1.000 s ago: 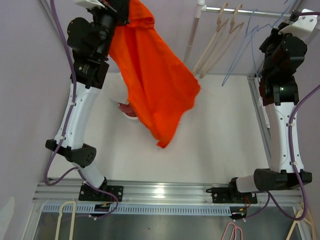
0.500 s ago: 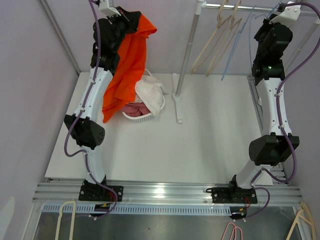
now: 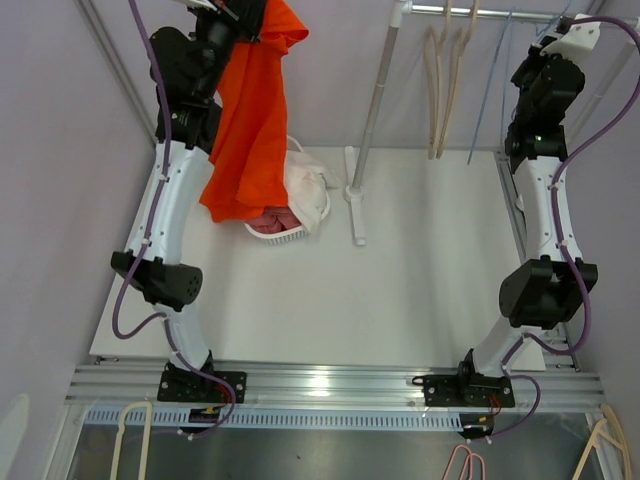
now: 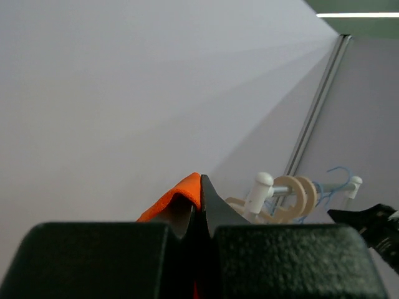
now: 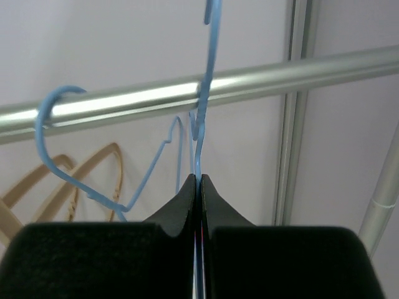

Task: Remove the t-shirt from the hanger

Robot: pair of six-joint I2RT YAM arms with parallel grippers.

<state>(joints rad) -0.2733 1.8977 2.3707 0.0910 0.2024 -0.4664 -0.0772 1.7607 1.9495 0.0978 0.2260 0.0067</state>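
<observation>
The orange t-shirt (image 3: 252,120) hangs free from my left gripper (image 3: 240,12), held high at the back left above the basket. In the left wrist view the gripper (image 4: 199,187) is shut on a fold of the orange t-shirt (image 4: 177,194). My right gripper (image 3: 565,35) is raised at the back right by the rail. In the right wrist view it (image 5: 199,182) is shut on the thin blue wire hanger (image 5: 201,134), whose hook sits over the metal rail (image 5: 187,93). The blue hanger (image 3: 490,90) carries no shirt.
A white basket (image 3: 290,225) with white and pink clothes stands under the shirt. The rack's pole (image 3: 375,100) and base (image 3: 355,200) stand mid-back. Wooden hangers (image 3: 445,80) hang on the rail. More hangers (image 3: 130,440) lie below the front rail.
The orange shirt swung left from over the table's middle and now hangs straight down over the basket. The left arm sank slightly and shifted. The hangers on the rail settled to vertical.
</observation>
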